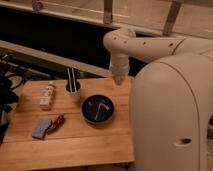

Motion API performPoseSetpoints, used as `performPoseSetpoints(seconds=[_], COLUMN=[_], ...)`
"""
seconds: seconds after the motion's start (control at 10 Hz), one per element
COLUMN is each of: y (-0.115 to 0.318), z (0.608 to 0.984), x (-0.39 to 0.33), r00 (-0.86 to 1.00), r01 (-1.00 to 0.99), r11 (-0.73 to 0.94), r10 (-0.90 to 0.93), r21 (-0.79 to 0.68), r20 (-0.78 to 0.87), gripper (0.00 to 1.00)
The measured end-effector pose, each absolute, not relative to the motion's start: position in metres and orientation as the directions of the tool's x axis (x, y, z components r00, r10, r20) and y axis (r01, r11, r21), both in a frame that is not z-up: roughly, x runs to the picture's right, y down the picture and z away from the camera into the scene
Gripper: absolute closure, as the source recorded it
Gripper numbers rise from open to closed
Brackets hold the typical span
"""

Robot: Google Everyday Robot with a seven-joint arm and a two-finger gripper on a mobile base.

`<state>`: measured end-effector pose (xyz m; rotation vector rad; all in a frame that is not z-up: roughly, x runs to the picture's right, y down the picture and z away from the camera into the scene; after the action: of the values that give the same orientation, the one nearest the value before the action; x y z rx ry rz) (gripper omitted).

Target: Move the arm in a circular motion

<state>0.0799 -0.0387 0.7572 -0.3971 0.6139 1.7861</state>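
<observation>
Cream-white arm (150, 47) reaching in from the right, bent at a bulbous joint high over the back of the wooden surface (75, 147), then dropping almost straight down to a narrower tip. Gripper (118, 78) at that tip, hanging above the rear right part of the surface, just behind and to the right of the black bowl (98, 109), touching nothing. Nearly pressed together; no object seen in it.

Below and to the left: white cup (73, 91) with 2 dark sticks standing up in it, just beside the bowl. Small bottle (47, 95) lying farther left. Blue pad (41, 128) and red packet (57, 122) near the front left corner.

Probably somewhere along the loop, with no grasp called for.

To do it well:
- Hold 1 steady height, clear of the 2 sticks, the tallest things on the surface.
- Blend the joint motions so the tip draws a smooth round curve, not a string of corners.
- Keep an even pace all the way around.
- Choose a radius that stays off the rail behind and the arm's own bulky base on the right.
- Close the circle at the point of starting rather than spiralling inward or drifting toward the cup.
</observation>
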Motion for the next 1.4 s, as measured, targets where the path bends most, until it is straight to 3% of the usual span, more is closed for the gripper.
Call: performPoseSetpoints(seconds=[0.6, 1.2, 1.4], y=[-0.048, -0.024, -0.019], z=[0.757, 0.734, 0.727], x=[0.012, -0.051, -0.059], r00=[-0.187, -0.068, -0.066], r01=[-0.981, -0.995, -0.995], r11=[-0.123, -0.013, -0.014], r10=[0.804, 0.818, 0.823], r21=[0.15, 0.099, 0.095], r20=[-0.564, -0.571, -0.564], gripper=[1.0, 1.0, 0.95])
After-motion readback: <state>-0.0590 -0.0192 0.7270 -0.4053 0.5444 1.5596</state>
